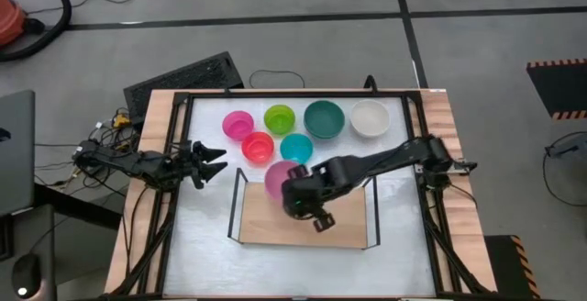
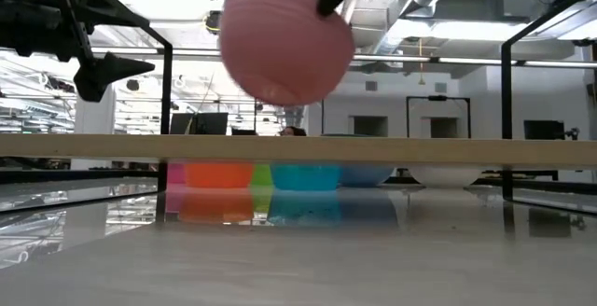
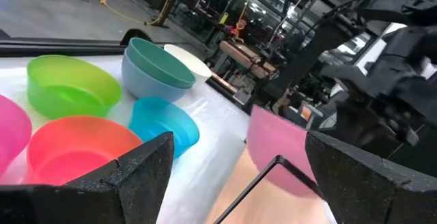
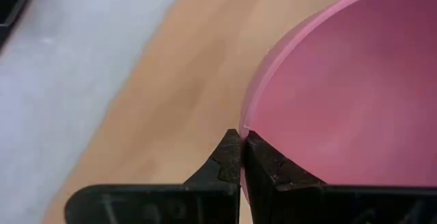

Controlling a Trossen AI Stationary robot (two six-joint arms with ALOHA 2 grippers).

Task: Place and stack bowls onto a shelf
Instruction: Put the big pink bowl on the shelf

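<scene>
My right gripper [image 1: 303, 195] is shut on a light pink bowl [image 1: 277, 178], held above the far left part of the light-wood shelf [image 1: 303, 228]. In the low view the bowl [image 2: 284, 45] hangs clear above the shelf board [image 2: 298, 149]. My left gripper [image 1: 215, 161] is open and empty over the table's left side. A hot pink bowl [image 1: 238, 124], a green bowl [image 1: 279, 117], a teal bowl [image 1: 324, 118], a white bowl [image 1: 370, 117], an orange-red bowl [image 1: 258, 145] and a light blue bowl [image 1: 295, 147] stand on the table behind the shelf. My right gripper pinches the pink bowl's rim [image 4: 243, 125] between its two fingers, one finger inside the bowl and one outside. The bowl is lifted clear of the shelf and tilted, its rounded bottom [image 2: 280, 87] lowest.
Thin black wire frames [image 1: 236, 205] [image 1: 374, 211] rise at the shelf's two short ends. A black frame [image 1: 183, 108] runs around the white tabletop. A keyboard [image 1: 183, 76] lies beyond the far left corner.
</scene>
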